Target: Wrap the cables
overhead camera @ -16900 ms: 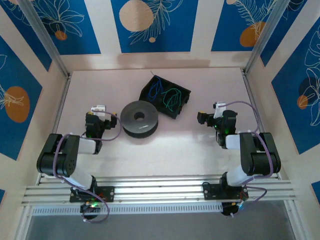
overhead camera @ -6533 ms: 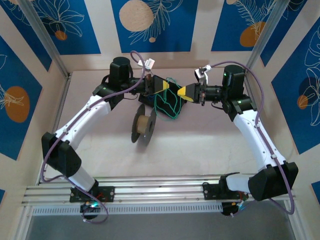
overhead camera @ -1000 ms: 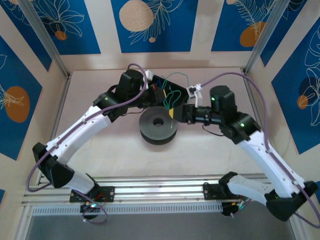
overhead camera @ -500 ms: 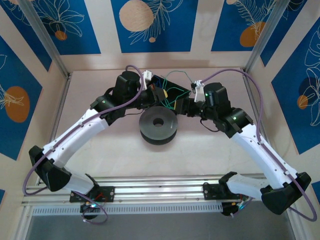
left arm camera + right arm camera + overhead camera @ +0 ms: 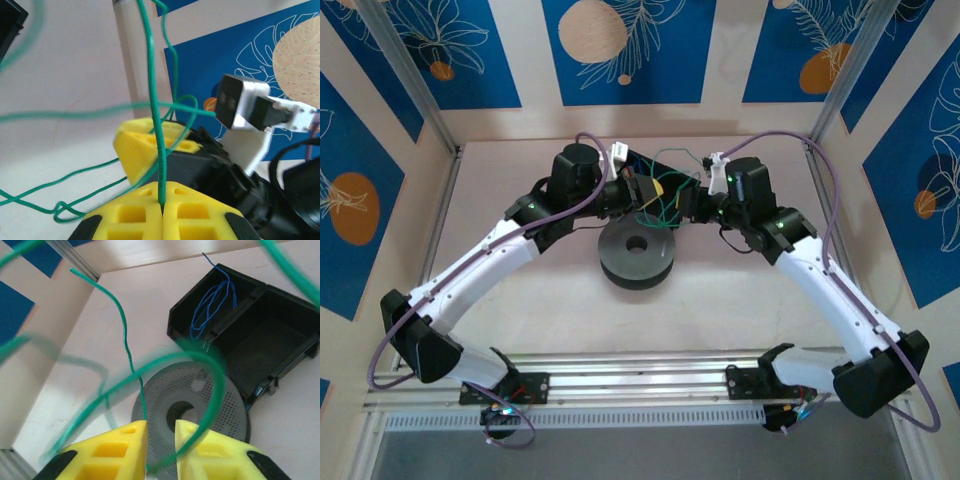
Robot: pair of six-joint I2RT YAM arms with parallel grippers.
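Green cable point(image 5: 155, 100) hung in loose loops above the grey spool point(image 5: 638, 258), which lay flat on the tabletop point(image 5: 720, 310) with its hole facing up. Left jaws, above the far edge of the spool, were pressed together on one strand of this cable, which rose straight from their seam. Right jaws, above the far right edge of the spool, stood a narrow gap apart, with a green strand running down into the gap. Blue cable point(image 5: 212, 305) lay bundled in one compartment of the black tray point(image 5: 280, 340), just beyond the spool.
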